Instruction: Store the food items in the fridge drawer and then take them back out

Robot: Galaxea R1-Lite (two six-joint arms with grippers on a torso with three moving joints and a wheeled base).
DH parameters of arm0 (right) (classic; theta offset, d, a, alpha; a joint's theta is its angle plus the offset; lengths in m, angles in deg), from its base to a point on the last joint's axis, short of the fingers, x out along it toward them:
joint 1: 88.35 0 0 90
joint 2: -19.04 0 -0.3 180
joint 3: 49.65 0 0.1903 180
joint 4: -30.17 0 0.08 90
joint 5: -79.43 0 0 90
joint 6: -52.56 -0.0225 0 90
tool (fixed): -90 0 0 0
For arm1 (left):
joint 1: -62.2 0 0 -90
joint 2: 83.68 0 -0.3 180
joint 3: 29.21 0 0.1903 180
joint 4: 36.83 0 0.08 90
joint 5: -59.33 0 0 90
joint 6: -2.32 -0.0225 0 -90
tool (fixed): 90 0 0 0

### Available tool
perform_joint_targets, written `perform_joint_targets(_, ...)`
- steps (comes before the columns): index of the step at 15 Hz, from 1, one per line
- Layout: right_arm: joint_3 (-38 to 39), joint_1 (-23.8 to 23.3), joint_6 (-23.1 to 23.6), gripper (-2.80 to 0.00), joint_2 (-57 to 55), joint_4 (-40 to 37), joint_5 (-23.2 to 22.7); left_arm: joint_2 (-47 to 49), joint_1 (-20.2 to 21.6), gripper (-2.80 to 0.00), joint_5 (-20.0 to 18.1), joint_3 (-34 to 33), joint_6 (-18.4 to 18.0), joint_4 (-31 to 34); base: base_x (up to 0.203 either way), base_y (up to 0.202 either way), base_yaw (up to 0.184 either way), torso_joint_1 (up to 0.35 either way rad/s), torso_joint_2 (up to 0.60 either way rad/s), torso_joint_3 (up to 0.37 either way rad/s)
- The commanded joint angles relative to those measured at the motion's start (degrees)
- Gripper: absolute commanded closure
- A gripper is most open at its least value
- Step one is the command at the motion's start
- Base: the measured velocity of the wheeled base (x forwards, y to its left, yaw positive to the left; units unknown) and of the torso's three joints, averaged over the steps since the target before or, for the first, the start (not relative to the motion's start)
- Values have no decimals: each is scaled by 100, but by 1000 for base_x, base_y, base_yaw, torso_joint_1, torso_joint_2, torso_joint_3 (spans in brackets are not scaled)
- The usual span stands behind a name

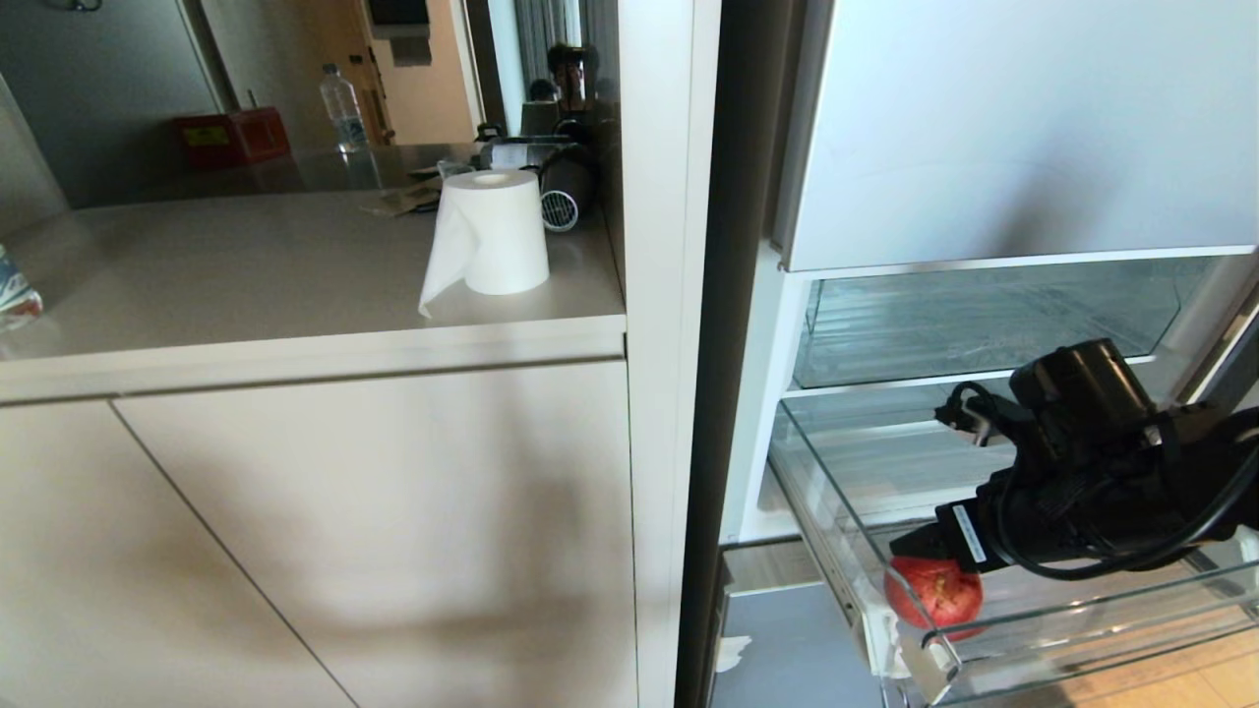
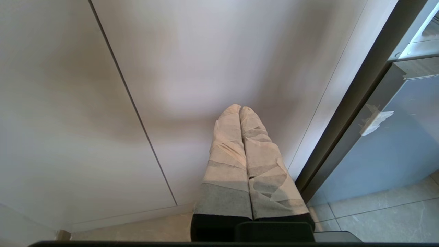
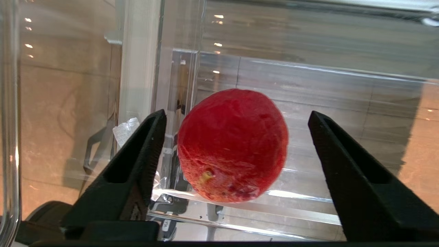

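A round red fruit [image 3: 233, 145], one of the food items, rests on the floor of the clear fridge drawer [image 1: 1082, 629], close to its front left corner [image 1: 934, 593]. The drawer is pulled out of the fridge. My right gripper [image 3: 236, 115] reaches down into it and stands open, with one black finger [image 3: 144, 151] on either side of the fruit. The head view shows the same right gripper [image 1: 910, 547] just above the fruit. My left gripper [image 2: 240, 109] is parked low in front of the cabinet door, its taped fingers pressed together and empty.
A smaller clear compartment [image 1: 984, 324] sits above the drawer, under a pale-blue door panel [image 1: 1023, 128]. To the left, a counter [image 1: 246, 275] carries a paper roll [image 1: 492, 231], a bottle [image 1: 341, 103] and a red box [image 1: 231, 136]. A person [image 1: 570, 69] is far behind.
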Motion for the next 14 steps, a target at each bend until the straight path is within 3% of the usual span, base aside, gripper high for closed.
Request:
perform_joint_targets(1, 34, 60, 2, -280, -74, -11, 37, -2, -6, 0, -2, -1, 1, 7, 0, 0, 0, 0, 0, 0)
perform_joint_targets(14, 249, 16, 4, -280, -439, -81, 61, -2, 2, 0, 6, -1, 1, 7, 0, 0, 0, 0, 0, 0)
